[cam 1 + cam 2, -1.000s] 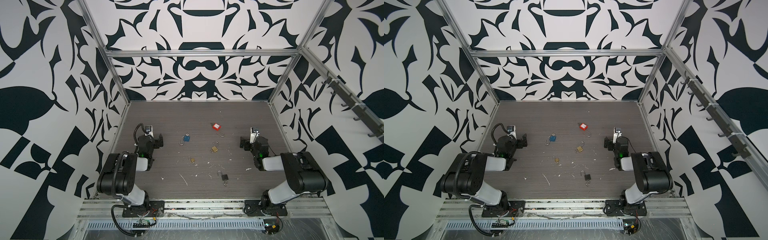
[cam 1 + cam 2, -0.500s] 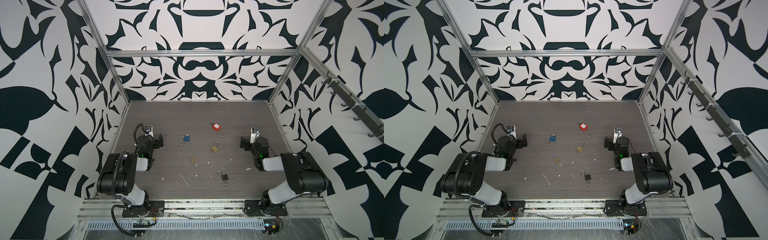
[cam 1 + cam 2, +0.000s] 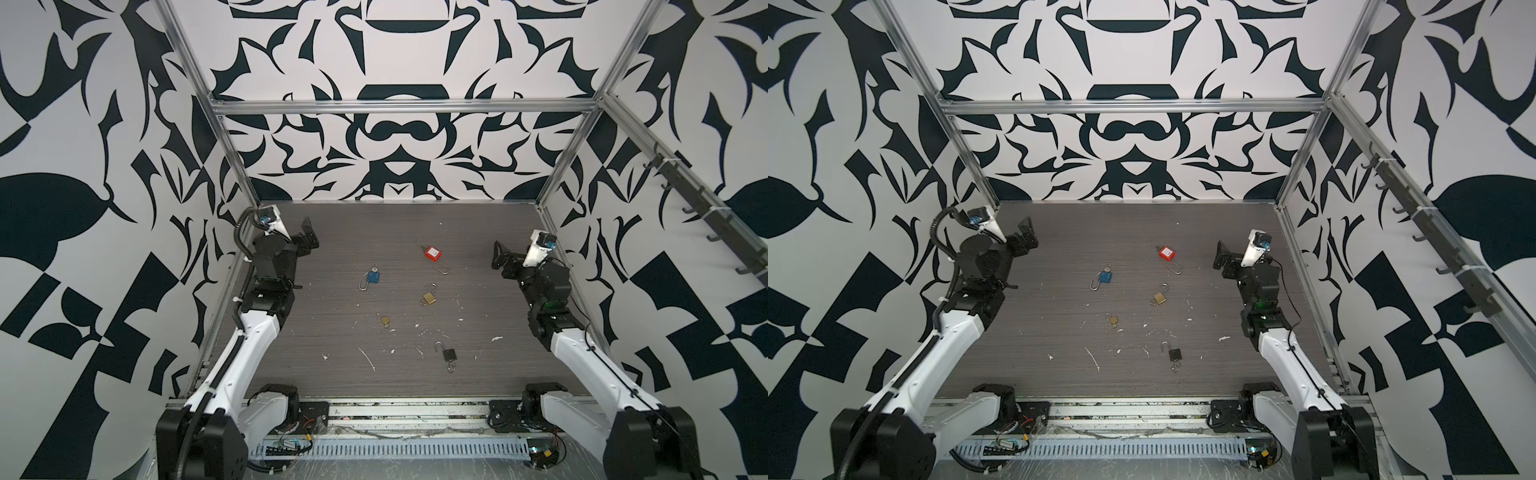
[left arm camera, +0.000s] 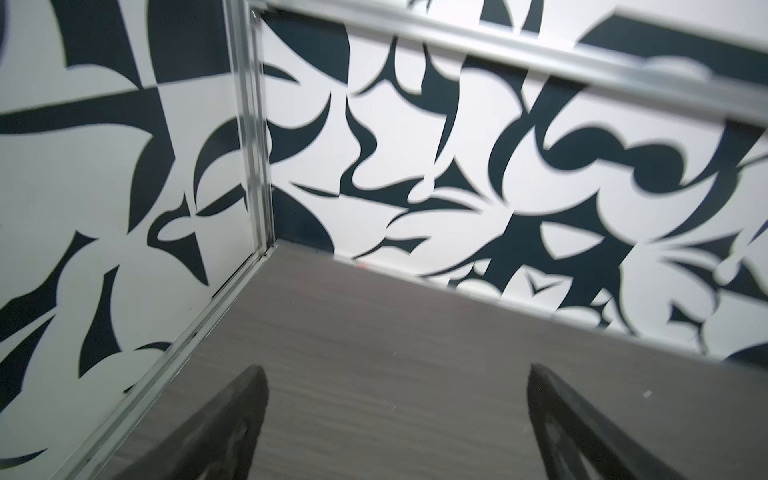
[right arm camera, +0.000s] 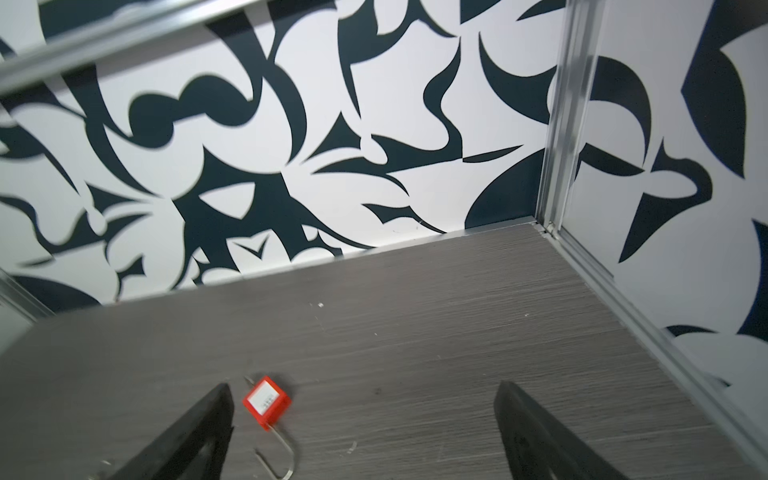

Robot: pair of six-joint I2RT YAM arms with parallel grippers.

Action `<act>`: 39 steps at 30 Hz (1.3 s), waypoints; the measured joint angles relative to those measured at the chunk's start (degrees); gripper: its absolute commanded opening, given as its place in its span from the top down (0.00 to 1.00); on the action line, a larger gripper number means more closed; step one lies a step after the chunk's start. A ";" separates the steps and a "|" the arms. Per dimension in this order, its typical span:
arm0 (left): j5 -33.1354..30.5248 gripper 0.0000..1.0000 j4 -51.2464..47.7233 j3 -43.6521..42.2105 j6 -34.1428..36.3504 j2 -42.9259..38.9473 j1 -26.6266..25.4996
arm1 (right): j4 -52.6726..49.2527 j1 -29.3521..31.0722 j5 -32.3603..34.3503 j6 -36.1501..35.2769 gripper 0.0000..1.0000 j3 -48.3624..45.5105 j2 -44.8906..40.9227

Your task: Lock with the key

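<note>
Grey table [image 3: 332, 224], red lock [image 5: 266, 402] near right gripper [image 5: 361, 386], jaws spread, left gripper [image 4: 395, 370] by far corner, jaws spread, blue lock [image 3: 373, 277] between.

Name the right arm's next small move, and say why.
Probably lower the right gripper toward the red padlock. Its jaws stand open and empty, and of the padlocks that one lies nearest to it, with its shackle swung open.
</note>
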 measured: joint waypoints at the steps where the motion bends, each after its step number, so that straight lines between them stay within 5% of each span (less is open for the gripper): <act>1: 1.88 0.01 -1.73 1.88 -2.29 -0.94 0.70 | -0.92 -0.02 0.35 2.82 0.00 0.57 -0.74; 5: 7.56 0.01 -6.80 4.96 -10.62 -2.91 2.32 | -1.70 -0.17 -1.16 10.95 0.00 2.23 -0.37; 11: 11.65 0.01 -17.64 6.49 -14.58 -0.11 1.88 | -3.91 -0.17 -9.99 12.07 0.01 6.84 8.48; 20: 11.61 0.01 -25.92 8.74 -15.43 4.37 -7.02 | -2.95 2.54 -16.31 9.60 0.01 7.15 12.55; 30: 7.74 0.01 -32.09 8.96 -18.86 5.44 -18.29 | -4.15 19.69 -17.51 -6.38 0.00 9.40 18.62; 39: 1.27 0.01 -39.52 6.93 -25.33 5.64 -26.91 | -5.55 27.36 -18.56 -24.41 0.01 9.51 22.16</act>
